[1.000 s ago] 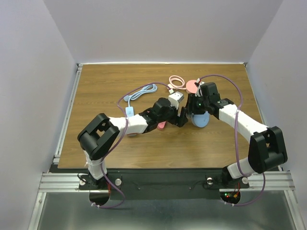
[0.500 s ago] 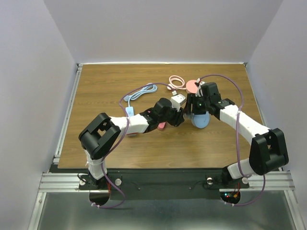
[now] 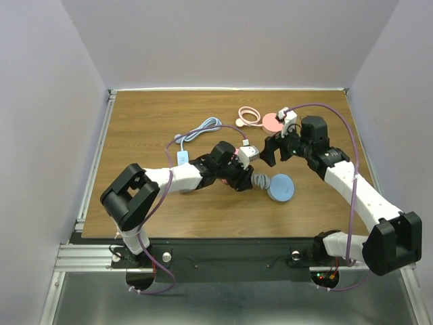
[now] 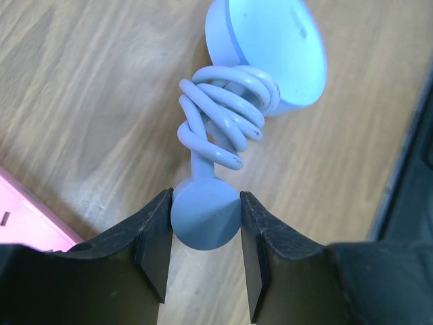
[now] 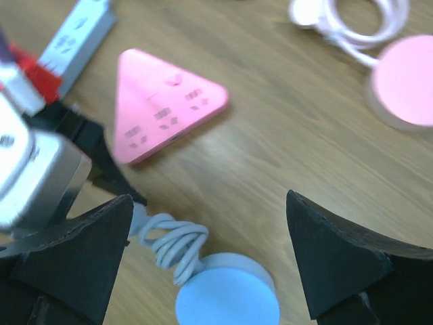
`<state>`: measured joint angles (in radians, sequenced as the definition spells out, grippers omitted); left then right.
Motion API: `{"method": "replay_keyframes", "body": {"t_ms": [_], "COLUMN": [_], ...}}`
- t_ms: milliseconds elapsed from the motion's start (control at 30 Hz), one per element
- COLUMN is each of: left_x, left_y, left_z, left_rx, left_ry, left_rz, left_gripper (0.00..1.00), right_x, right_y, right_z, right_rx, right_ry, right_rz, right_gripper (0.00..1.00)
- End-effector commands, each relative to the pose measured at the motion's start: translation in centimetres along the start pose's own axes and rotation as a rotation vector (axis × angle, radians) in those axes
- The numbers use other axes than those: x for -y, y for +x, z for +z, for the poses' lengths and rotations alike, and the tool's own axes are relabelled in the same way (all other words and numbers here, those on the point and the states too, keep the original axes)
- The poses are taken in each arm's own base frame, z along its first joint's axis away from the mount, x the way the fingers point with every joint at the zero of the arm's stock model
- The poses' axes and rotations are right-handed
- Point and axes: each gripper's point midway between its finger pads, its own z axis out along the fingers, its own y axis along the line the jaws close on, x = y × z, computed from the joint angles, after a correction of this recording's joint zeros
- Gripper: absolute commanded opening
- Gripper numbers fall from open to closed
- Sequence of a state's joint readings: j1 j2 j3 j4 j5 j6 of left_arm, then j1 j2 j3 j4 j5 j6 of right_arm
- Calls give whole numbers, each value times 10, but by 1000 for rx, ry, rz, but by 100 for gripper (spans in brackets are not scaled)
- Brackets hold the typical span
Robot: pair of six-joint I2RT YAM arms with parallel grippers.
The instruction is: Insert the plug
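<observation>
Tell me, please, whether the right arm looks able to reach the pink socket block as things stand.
Probably yes: the open right gripper hovers nearby and the pink socket block lies uncovered, though the left gripper, holding the blue plug, crowds one edge.

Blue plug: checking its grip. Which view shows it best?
Left wrist: the blue plug sits large, clamped in the left pincer. Top external shows it tiny; right wrist mostly shows its coiled cord.

Bright, even light falls from overhead, and the table [image 3: 149,196] carries only soft, short shadows. The top view is sharp. The left wrist view keeps the plug [image 4: 205,218] crisp, with pale sheen on the wood at 10 o'clock. The right wrist view is smeared, its pink disc [image 5: 406,80] at 2 o'clock blurred.
</observation>
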<state>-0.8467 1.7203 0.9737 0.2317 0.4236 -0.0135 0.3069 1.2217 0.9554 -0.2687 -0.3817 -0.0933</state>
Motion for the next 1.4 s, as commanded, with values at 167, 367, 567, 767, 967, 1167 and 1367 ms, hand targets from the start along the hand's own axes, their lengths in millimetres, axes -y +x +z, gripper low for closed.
{"method": "replay_keyframes", "body": {"t_ms": [167, 367, 567, 767, 967, 1167, 1367], "left_x": [24, 22, 26, 33, 39, 41, 40], "left_y": [-40, -45, -53, -58, -66, -76, -77], "left_z": [-38, -40, -44, -48, -55, -64, -62], "left_rx": [123, 129, 146, 156, 180, 212, 222], "left_ry": [151, 152, 174, 206, 220, 209, 214], "left_rz": [67, 72, 90, 88, 99, 115, 117], "left_gripper": [0, 0, 0, 0, 0, 0, 0], "right_x": [-58, -78, -75, -71, -69, -75, -86], "right_y": [9, 16, 39, 46, 59, 58, 63], "right_z": [-10, -10, 5, 12, 19, 16, 14], "right_rx": [64, 52, -7, -13, -45, -37, -47], "right_ry": [-367, -510, -537, -526, -531, -570, -654], "right_rz": [-151, -132, -102, -105, -70, -67, -38], "right_gripper": [98, 98, 97, 96, 96, 95, 62]}}
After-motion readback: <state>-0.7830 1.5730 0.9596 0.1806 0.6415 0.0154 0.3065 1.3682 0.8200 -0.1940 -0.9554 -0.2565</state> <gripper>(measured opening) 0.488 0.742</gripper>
